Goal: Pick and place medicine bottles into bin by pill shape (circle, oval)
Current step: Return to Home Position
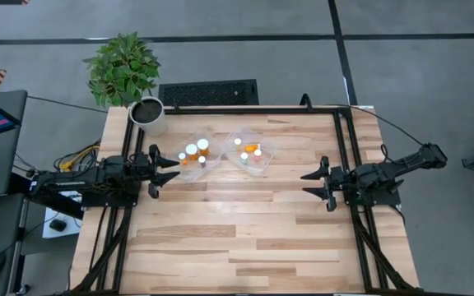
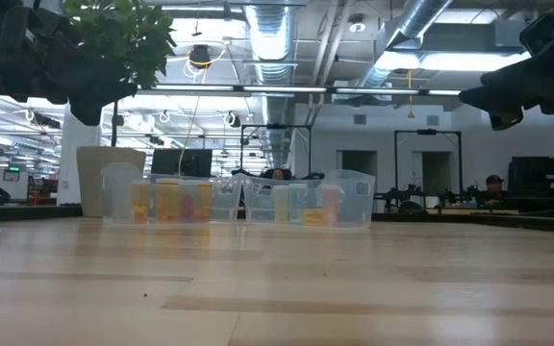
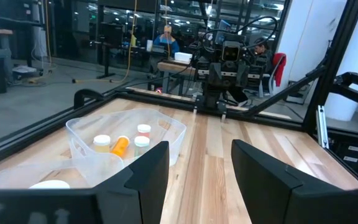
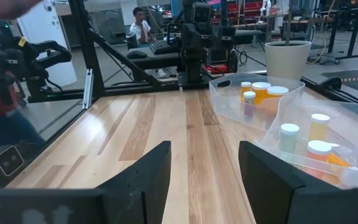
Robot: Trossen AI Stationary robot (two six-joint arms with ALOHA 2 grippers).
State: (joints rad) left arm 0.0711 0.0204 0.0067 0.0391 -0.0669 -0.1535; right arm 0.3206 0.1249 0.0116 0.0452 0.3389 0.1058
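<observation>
Several small orange medicine bottles with white caps stand in two clear plastic trays at the table's far middle: the left tray [image 1: 192, 155] and the right tray [image 1: 249, 153]. One bottle [image 3: 120, 147] in the right tray lies on its side. The trays also show in the low view [image 2: 239, 200]. My left gripper [image 1: 169, 167] is open and empty at the table's left edge, just left of the left tray. My right gripper [image 1: 314, 184] is open and empty near the table's right side, well clear of the trays.
A white plant pot [image 1: 147, 114] with a green plant [image 1: 123, 67] stands at the table's far left corner, close behind the left tray. Bare wood [image 1: 245, 230] spreads across the table's middle and near half. People sit at desks in the room beyond.
</observation>
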